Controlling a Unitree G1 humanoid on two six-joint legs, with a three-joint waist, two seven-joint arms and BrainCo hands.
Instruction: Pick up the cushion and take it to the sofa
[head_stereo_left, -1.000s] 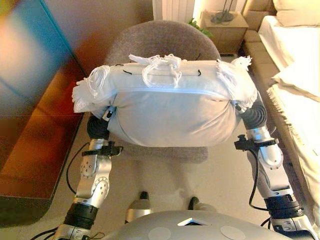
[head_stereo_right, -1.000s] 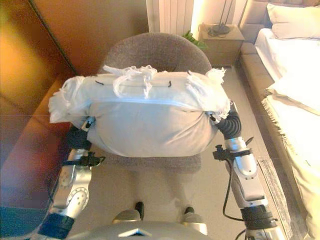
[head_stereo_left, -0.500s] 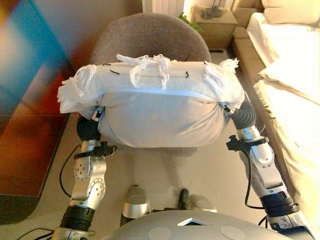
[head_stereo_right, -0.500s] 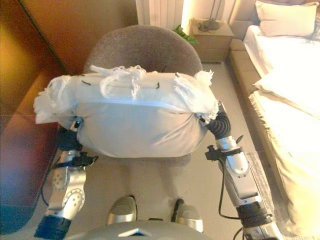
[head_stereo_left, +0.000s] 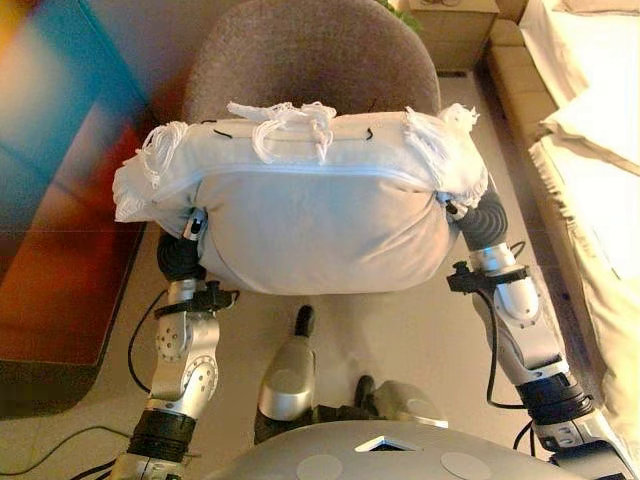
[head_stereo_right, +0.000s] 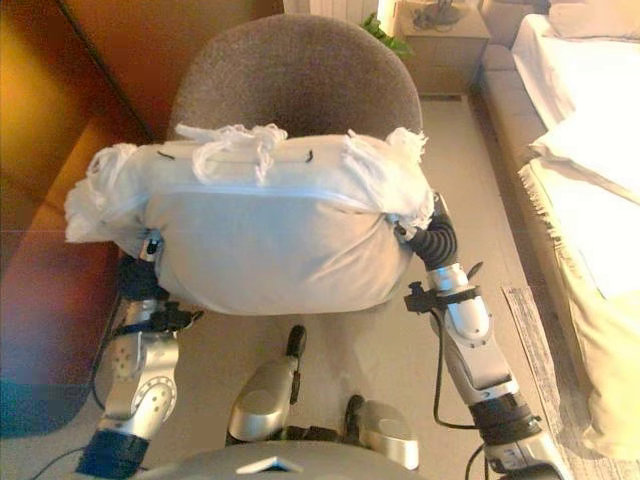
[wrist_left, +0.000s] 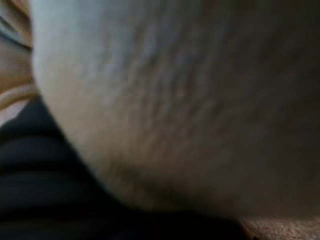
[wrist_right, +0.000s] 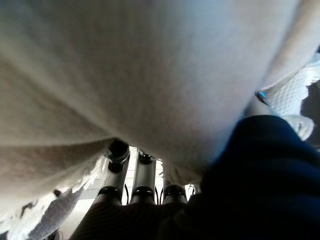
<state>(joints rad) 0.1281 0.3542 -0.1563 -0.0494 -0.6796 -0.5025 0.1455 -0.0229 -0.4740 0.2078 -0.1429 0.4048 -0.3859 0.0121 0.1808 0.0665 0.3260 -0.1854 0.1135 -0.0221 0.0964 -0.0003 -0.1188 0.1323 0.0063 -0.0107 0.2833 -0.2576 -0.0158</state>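
A white cushion (head_stereo_left: 320, 220) with tasselled corners and a zip along its top is lifted between my two hands, level and at chest height, in front of a grey chair. My left hand (head_stereo_left: 182, 255) is under the cushion's left end; its dark ribbed cover and a fingertip show. My right hand (head_stereo_left: 487, 218) is under the right end. In the right wrist view the fingers (wrist_right: 135, 185) lie straight against the cushion's underside (wrist_right: 125, 70). In the left wrist view the cushion (wrist_left: 190, 100) fills the picture above the dark cover.
A grey upholstered chair (head_stereo_left: 300, 60) stands right behind the cushion. A bed with white bedding (head_stereo_left: 600, 110) runs along the right. A wooden nightstand (head_stereo_right: 440, 40) and a small plant (head_stereo_right: 385, 35) are at the back. A glossy dark panel (head_stereo_left: 60, 200) is on the left.
The whole view has shifted, so the camera has moved; the chair and the bed sit differently in the picture. The cushion stays held between both hands in the same way.
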